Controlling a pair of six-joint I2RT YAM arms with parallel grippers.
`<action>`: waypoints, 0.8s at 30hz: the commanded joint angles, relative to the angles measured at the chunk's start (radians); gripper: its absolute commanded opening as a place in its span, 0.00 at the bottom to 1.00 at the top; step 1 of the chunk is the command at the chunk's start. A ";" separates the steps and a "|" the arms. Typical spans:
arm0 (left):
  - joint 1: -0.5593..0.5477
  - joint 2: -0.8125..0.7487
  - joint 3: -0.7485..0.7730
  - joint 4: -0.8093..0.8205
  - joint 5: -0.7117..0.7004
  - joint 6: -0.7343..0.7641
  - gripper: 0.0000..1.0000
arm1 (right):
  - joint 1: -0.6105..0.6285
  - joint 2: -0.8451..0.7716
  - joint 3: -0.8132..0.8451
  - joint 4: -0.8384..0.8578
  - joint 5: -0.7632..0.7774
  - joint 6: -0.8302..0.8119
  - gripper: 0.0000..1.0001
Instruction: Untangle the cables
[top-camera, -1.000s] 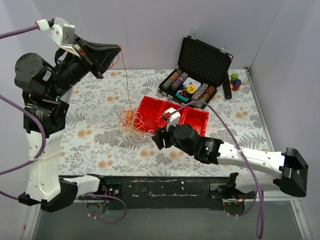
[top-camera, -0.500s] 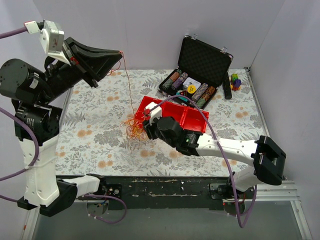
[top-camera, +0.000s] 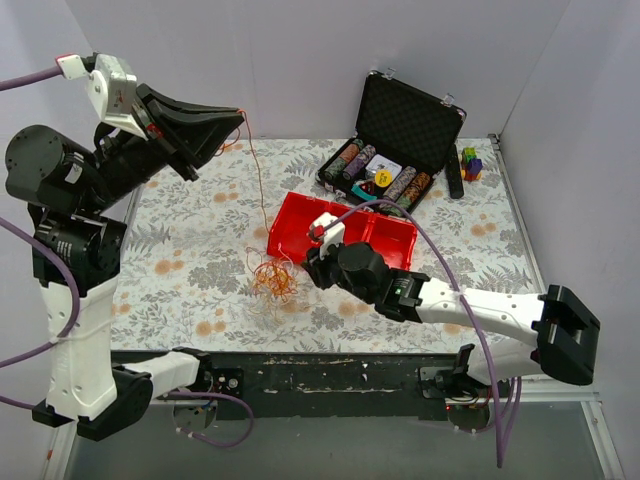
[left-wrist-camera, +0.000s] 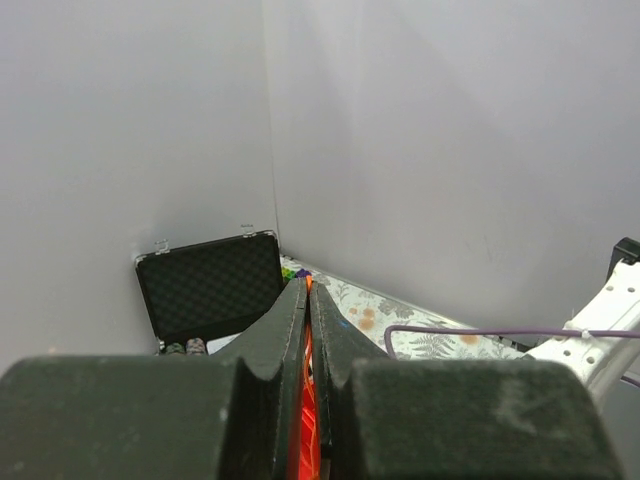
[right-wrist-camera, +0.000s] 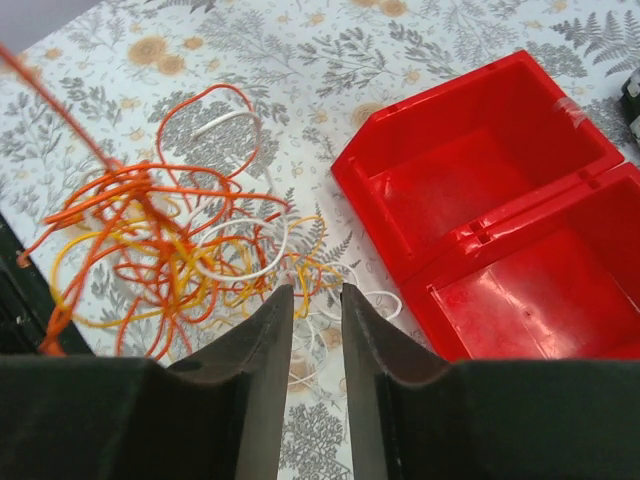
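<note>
Pinching one orange strand (top-camera: 259, 170) between fully closed jaws, the left end effector (top-camera: 238, 113) is hanging high over the far left part of the bench (top-camera: 180, 250). Its wrist view is showing the orange pinned in the seam between the black fingers (left-wrist-camera: 270, 340). The strand is running down, nearly straight, to the tangle of cables (top-camera: 272, 280), which is hanging above the bench just beside the near left corner of the red bin (top-camera: 300, 215). The right end effector (right-wrist-camera: 312, 292) is hovering low at the tangle's edge, its jaws standing narrowly apart and gripping nothing, with white and yellow loops showing below the gap. A black case (top-camera: 410, 120) is standing open at the far side.
</note>
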 joint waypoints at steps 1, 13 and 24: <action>0.000 -0.023 -0.032 0.008 -0.011 0.057 0.00 | 0.004 -0.061 -0.037 0.090 -0.094 -0.008 0.42; -0.003 -0.030 -0.072 0.021 -0.009 0.083 0.00 | 0.008 -0.052 -0.006 0.095 -0.202 0.040 0.58; -0.001 -0.029 -0.045 0.015 0.092 0.048 0.00 | 0.005 0.141 0.152 0.139 -0.059 -0.106 0.56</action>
